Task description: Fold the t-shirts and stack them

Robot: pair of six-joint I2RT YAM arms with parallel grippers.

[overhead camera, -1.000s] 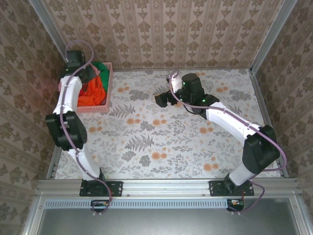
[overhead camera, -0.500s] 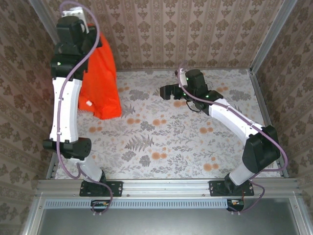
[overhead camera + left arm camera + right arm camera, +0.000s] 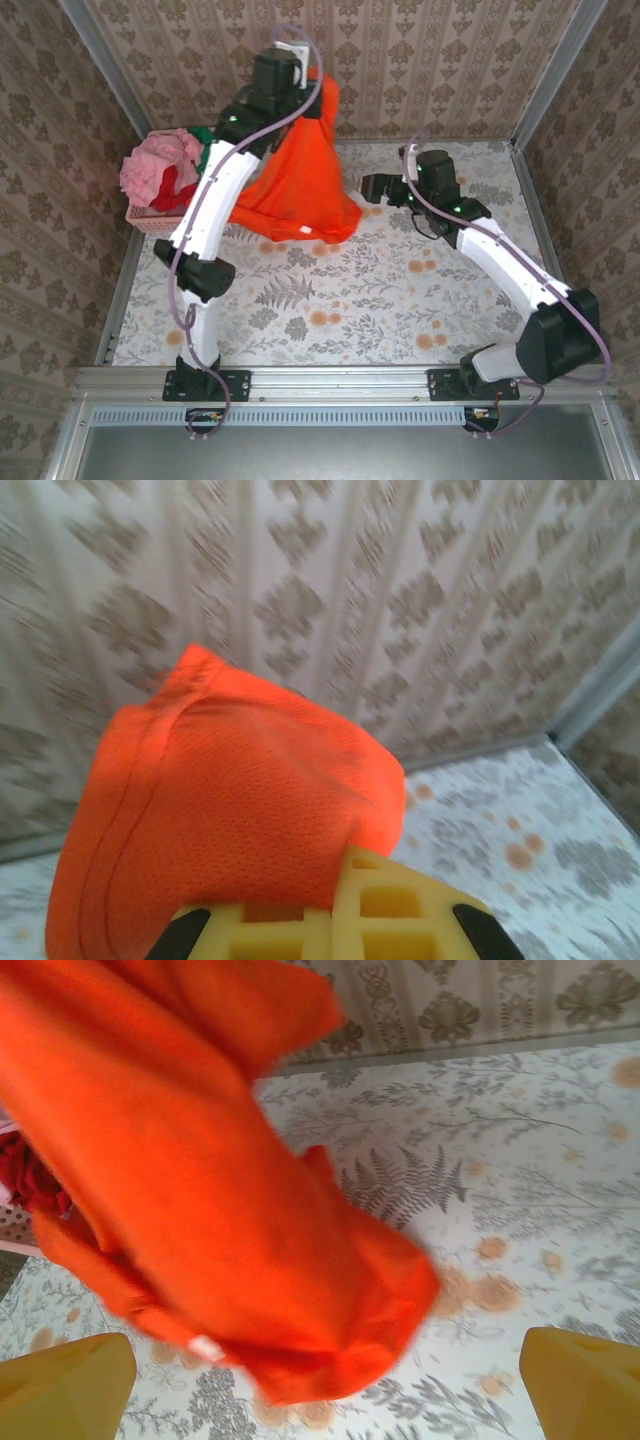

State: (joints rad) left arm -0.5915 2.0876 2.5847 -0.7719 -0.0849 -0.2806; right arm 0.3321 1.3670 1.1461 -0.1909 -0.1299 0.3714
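While three bunched cloth t-shirts, one light pink [image 3: 160,165], one red [image 3: 176,190] and one green [image 3: 208,136], lie heaped in the single pink plastic lattice basket [image 3: 150,219] at the far left, a fourth, the bright orange mesh-knit t-shirt [image 3: 300,185], hangs from the left gripper [image 3: 320,905], whose fingers are pressed together on its top edge. It drapes wide and crumpled, and its hem bears a small white tag low over the floral-patterned table [image 3: 350,300]. Just to the shirt's right, the right gripper [image 3: 368,190] is spread wide and holds nothing.
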